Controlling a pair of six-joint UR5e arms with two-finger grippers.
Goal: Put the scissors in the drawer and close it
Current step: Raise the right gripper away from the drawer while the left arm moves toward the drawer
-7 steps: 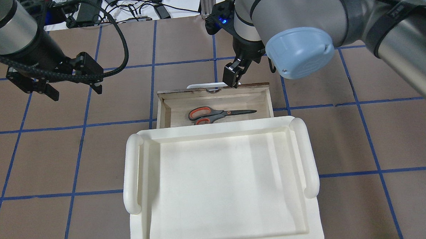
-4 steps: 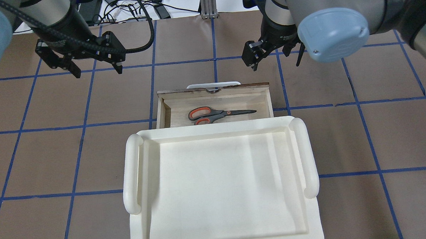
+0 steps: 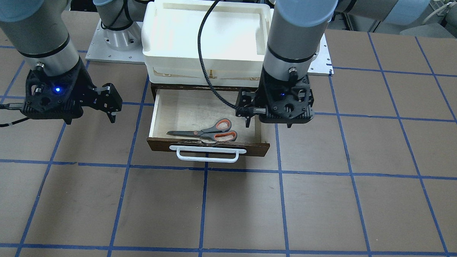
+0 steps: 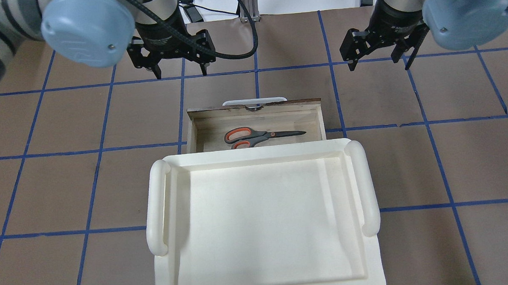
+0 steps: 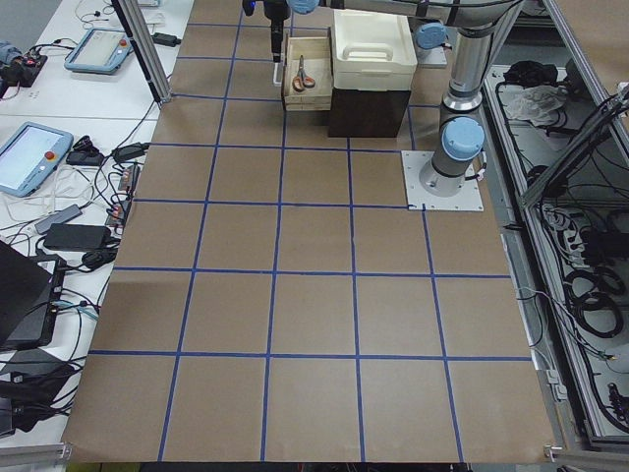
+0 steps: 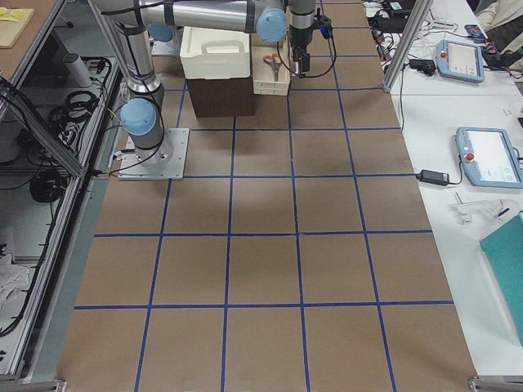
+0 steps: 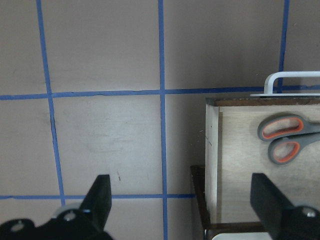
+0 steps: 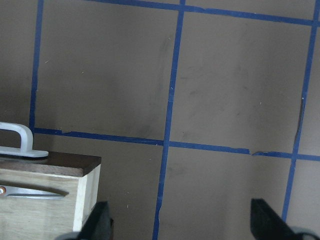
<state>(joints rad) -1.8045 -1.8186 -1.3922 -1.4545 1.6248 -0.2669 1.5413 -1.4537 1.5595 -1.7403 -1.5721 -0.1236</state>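
Note:
The scissors [image 4: 258,136] lie flat inside the open wooden drawer [image 4: 256,107], handles toward the robot's left; they also show in the front view [image 3: 205,132] and the left wrist view [image 7: 282,137]. The drawer [image 3: 209,146] stands pulled out, its white bar handle [image 3: 206,153] facing away from the robot. My left gripper [image 4: 178,69] is open and empty, hovering beyond the drawer's left corner. My right gripper [image 4: 379,62] is open and empty, beyond and to the right of the drawer. Neither touches the drawer.
A cream-white plastic tray [image 4: 154,207] sits on top of the dark cabinet that the drawer slides out of, nearer the robot. The brown table with its blue tape grid [image 4: 451,151] surrounds it. Cables and devices lie past the table's far edge.
My right gripper has left the drawer's front edge and moved up and to the right. My left gripper has swung right toward the drawer's far left corner. Drawer and scissors have not moved.

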